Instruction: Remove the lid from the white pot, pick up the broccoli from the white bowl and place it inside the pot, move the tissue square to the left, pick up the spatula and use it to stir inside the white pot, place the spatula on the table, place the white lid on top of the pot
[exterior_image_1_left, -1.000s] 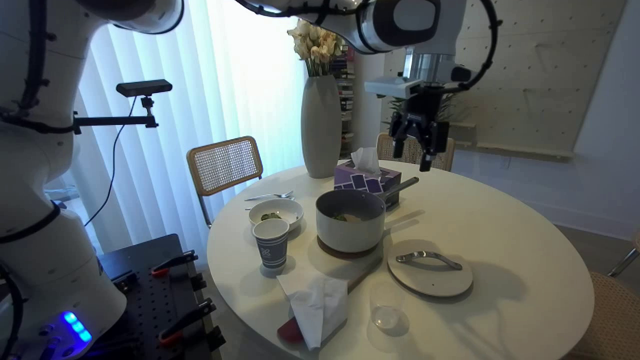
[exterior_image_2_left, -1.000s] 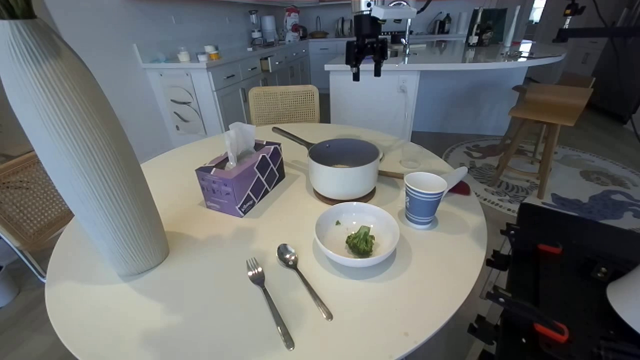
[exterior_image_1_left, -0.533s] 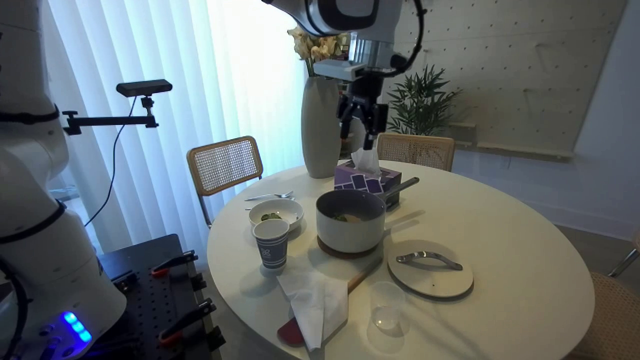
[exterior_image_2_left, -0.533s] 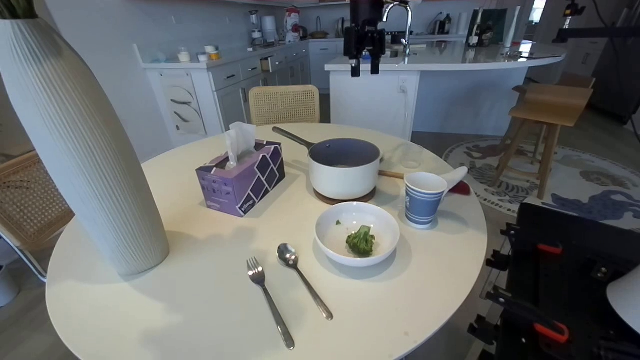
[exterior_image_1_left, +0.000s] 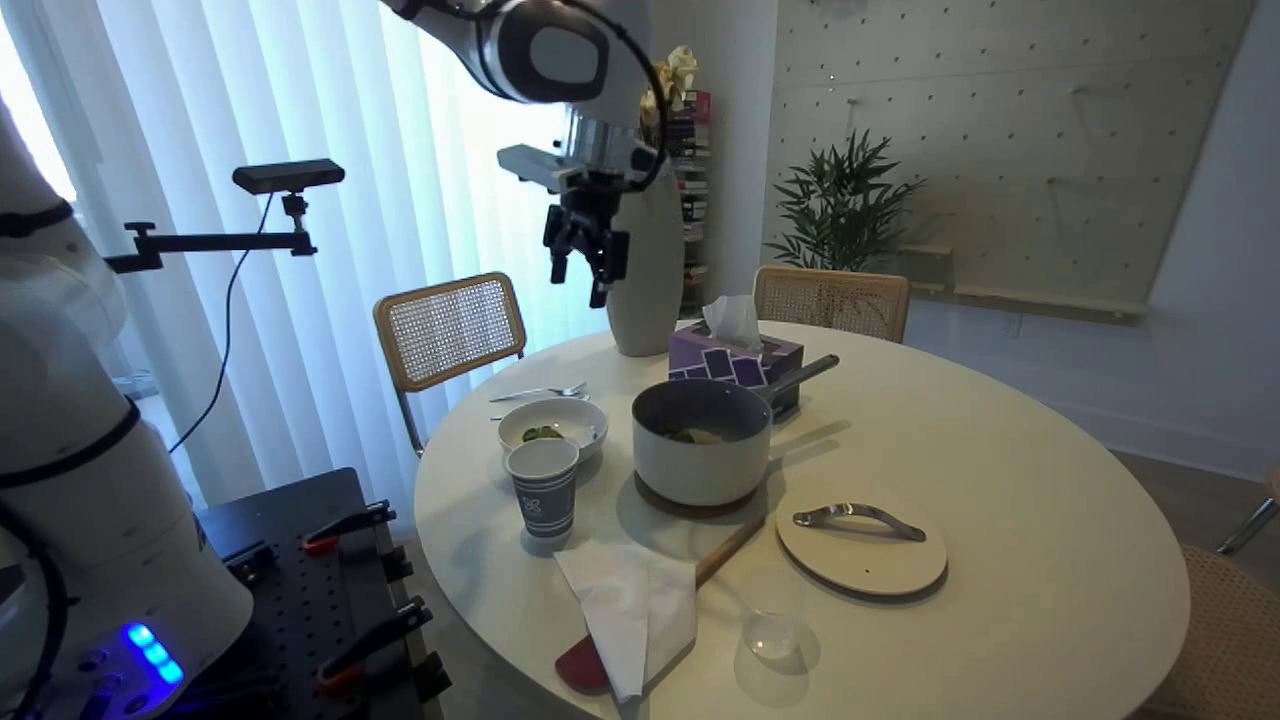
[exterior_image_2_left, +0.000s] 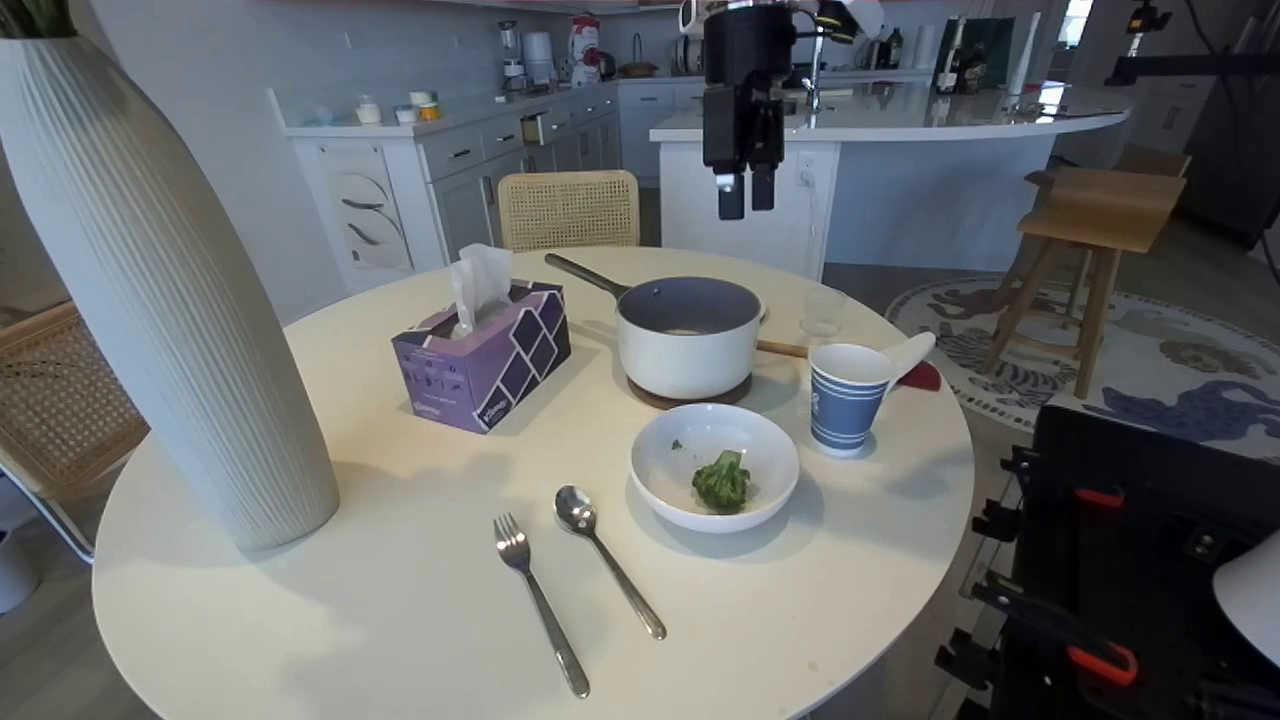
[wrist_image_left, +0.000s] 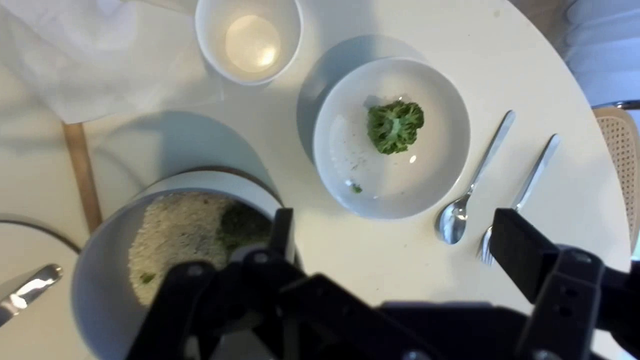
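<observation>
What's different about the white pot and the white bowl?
The pot has a long handle; the bowl has none. The pot is deep and grey inside, while the bowl is shallow and white inside. The pot stands on a round brown mat, but the bowl sits right on the table. Both are round, white outside and open on top.

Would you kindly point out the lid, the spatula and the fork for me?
Lid (exterior_image_1_left: 862, 550), in an exterior view: on its flat top.
Spatula (wrist_image_left: 83, 175), in the wrist view: on its handle.
Fork (exterior_image_2_left: 545, 615), in an exterior view: on its handle.
</observation>
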